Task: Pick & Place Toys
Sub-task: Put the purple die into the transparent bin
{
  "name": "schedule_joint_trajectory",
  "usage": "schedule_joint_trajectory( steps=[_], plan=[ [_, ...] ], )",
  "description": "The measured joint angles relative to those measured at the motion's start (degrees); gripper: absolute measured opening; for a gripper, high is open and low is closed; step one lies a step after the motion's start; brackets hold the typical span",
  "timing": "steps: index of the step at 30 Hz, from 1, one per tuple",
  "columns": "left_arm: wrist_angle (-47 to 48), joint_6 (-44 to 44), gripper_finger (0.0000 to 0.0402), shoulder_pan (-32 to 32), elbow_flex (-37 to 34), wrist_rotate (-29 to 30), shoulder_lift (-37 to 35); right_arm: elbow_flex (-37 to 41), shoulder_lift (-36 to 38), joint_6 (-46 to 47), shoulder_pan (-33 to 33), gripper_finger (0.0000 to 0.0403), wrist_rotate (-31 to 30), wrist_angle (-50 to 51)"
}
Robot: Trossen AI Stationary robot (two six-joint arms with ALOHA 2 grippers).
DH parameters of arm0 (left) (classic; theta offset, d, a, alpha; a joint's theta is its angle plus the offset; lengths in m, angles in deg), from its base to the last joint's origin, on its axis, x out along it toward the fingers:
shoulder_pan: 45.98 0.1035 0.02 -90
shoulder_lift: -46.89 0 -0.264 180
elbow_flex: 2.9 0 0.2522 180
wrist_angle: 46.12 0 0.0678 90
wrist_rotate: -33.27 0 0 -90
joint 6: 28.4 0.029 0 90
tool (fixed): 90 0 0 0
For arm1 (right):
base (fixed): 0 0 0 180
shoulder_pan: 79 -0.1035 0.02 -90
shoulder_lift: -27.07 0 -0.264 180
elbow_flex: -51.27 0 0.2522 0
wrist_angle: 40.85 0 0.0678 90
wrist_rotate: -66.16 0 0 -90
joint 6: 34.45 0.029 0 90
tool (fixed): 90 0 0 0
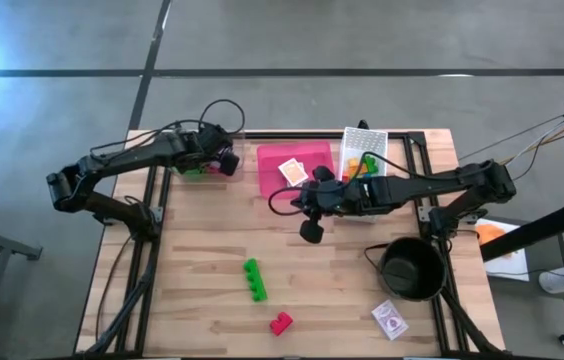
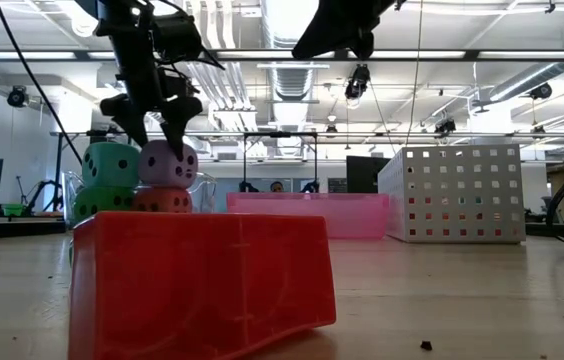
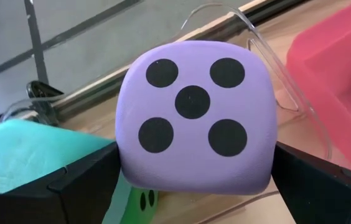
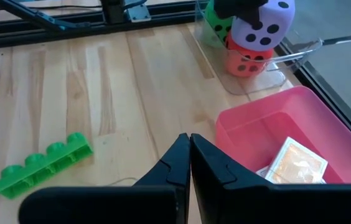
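Four soft dice [image 2: 138, 180], two loose bricks [image 1: 254, 279], three card packs [image 1: 390, 320]

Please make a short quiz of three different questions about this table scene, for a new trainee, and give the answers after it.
1. True or false: the purple die sits between the fingers of the left gripper.
2. Which thing lies inside the pink tray? A) a green brick B) a card pack C) the black pot
3. Fill in the missing word: the right gripper hangs over the table with its fingers ____.

Key
1. True; it rests on top of the red die.
2. B, a card pack.
3. shut
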Motion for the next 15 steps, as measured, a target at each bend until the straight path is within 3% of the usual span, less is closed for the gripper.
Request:
schedule_joint_trajectory(
  steps=[15],
  plan=[
    [0.33, 3.9, 0.0399, -0.04, 0.02, -1.11, -0.02, 0.68, 0.0, 0.09, -0.02, 0.0008, 0.0, -0.02]
  ],
)
